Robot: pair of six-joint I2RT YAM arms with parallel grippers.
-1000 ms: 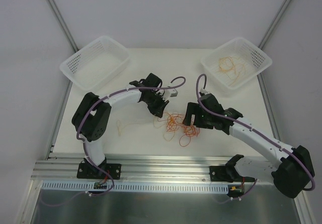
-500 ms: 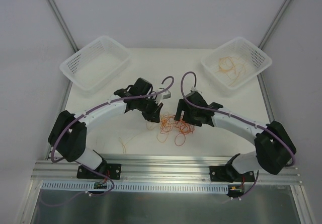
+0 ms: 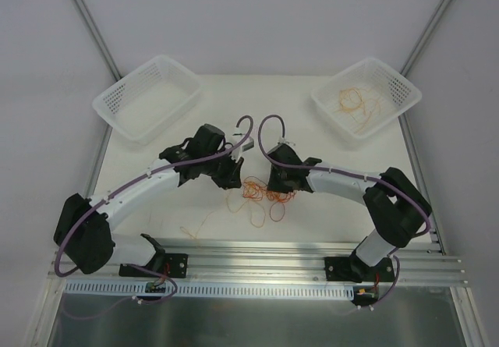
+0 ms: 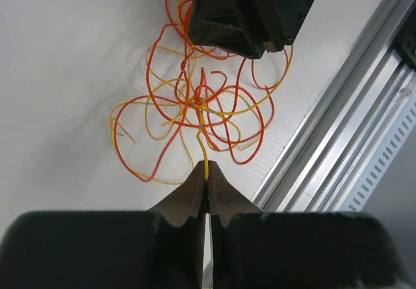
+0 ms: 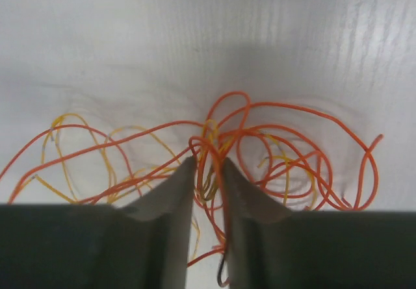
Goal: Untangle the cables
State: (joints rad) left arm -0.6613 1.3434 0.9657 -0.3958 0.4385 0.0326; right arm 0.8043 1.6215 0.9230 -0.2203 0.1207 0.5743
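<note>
Left hand (image 4: pixel 207 167) is clamped on one yellow strand of the cables (image 4: pixel 201 107), its fingertips pressed together at the tangle's edge. Right hand (image 5: pixel 209 165) has its fingers slightly apart, with several orange strands running through the narrow gap. The tangle lies on the white surface (image 3: pixel 312 221) between both hands, its orange-yellow and red loops knotted at the middle. More orange strands lie in the far right basket (image 3: pixel 406 90).

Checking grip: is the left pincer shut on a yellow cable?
Yes, the left pincer is closed with a yellow cable clamped between its tips.
</note>
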